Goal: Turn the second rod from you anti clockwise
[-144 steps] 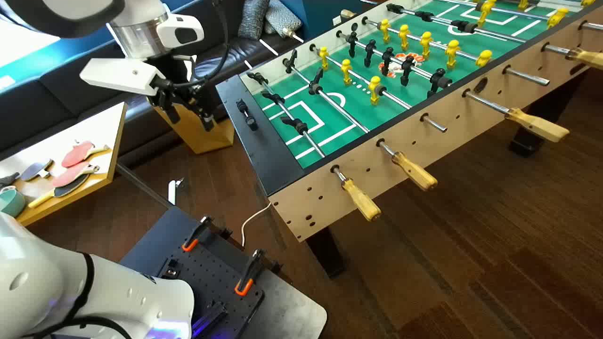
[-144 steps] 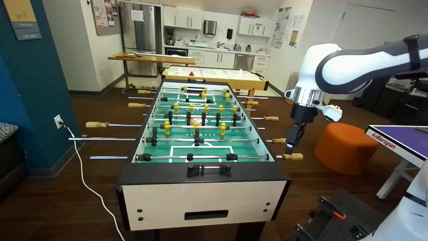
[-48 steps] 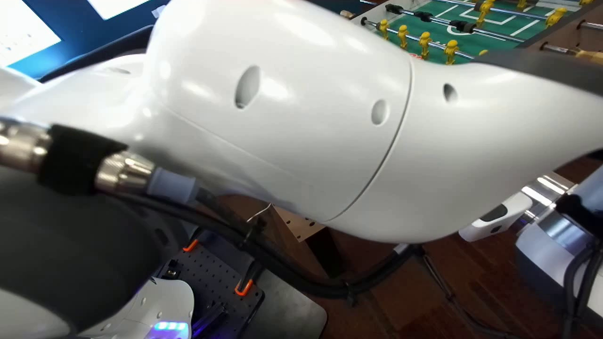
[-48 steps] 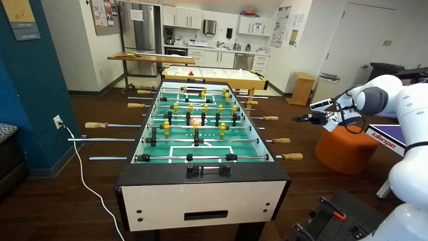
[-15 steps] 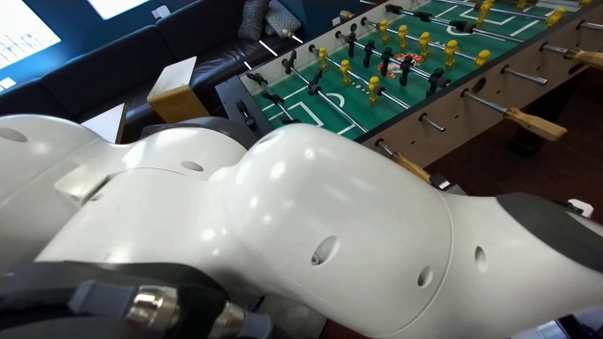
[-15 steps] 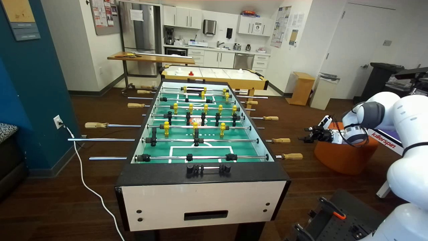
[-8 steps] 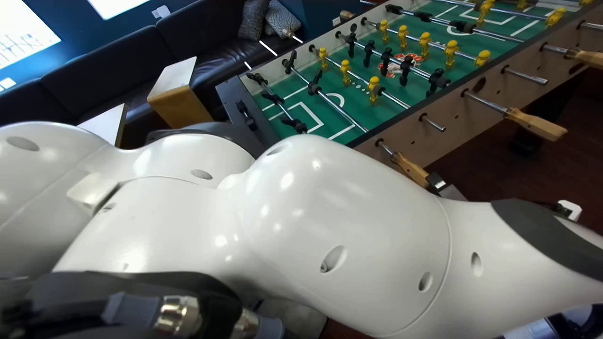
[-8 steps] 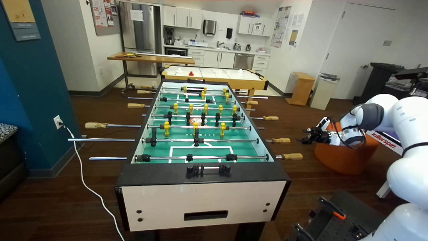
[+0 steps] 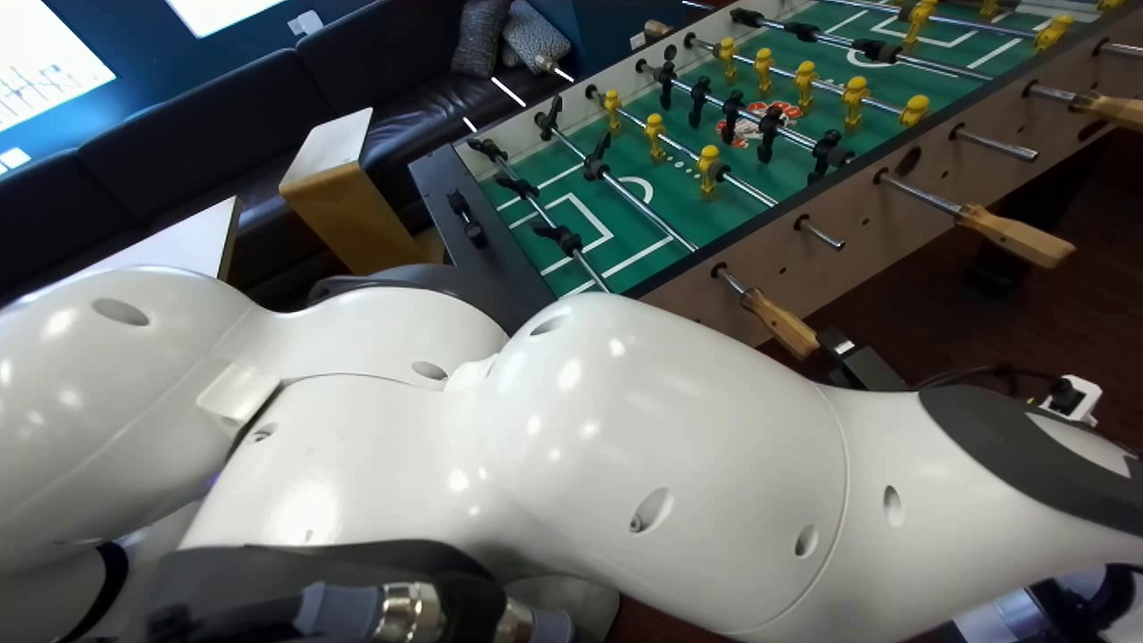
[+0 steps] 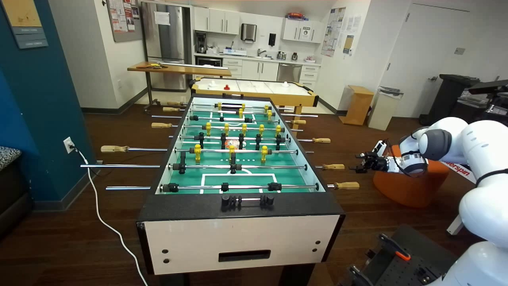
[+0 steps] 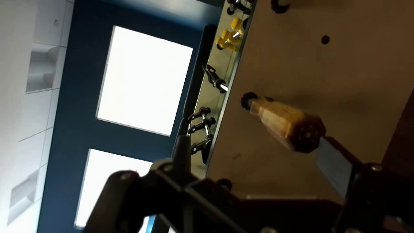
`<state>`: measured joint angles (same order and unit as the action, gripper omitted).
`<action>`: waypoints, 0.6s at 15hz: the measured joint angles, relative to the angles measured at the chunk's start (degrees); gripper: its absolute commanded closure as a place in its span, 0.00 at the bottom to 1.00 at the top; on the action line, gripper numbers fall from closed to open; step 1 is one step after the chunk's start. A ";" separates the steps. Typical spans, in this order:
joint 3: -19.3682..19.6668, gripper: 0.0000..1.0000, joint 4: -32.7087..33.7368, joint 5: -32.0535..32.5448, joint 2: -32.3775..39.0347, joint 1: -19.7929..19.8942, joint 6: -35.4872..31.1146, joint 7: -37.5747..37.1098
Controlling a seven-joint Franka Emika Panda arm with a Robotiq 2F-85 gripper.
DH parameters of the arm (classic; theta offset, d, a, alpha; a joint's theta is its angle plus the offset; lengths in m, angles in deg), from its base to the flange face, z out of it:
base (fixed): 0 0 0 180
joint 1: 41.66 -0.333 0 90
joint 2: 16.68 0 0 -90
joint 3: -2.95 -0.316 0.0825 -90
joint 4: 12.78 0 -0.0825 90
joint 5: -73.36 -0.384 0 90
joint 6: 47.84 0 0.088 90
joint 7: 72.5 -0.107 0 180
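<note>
One risk: your gripper [image 11: 254, 139] stands spread, but the handle [image 11: 288, 124] of the second rod [image 10: 208, 166] juts from the table [image 11: 352, 84] off-centre, near one finger [image 11: 334, 165], which could ram its end if you drive straight in.

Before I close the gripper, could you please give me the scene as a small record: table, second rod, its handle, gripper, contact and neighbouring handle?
foosball table: has yellow figures and black figures
second rod: carries two black figures
rod handle: wooden, seen between the parted jaws in the wrist view
gripper: open, holding nothing
contact: none seen; a small gap to the rod handle shows in an exterior view
neighbouring handle: wooden too, on the nearest rod, not held
</note>
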<state>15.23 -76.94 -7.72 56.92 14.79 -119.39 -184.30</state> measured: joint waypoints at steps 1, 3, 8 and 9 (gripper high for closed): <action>0.00 0.00 0.55 0.27 0.11 -0.04 -0.60 -0.85; -0.02 0.00 1.57 1.16 0.26 -0.24 -2.00 -2.29; -0.04 0.00 4.41 1.65 2.29 -1.30 -3.43 -5.05; -0.05 0.00 5.07 1.64 2.96 -1.52 -3.60 -5.65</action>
<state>15.18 -71.88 -6.08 59.88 13.28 -122.99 -189.95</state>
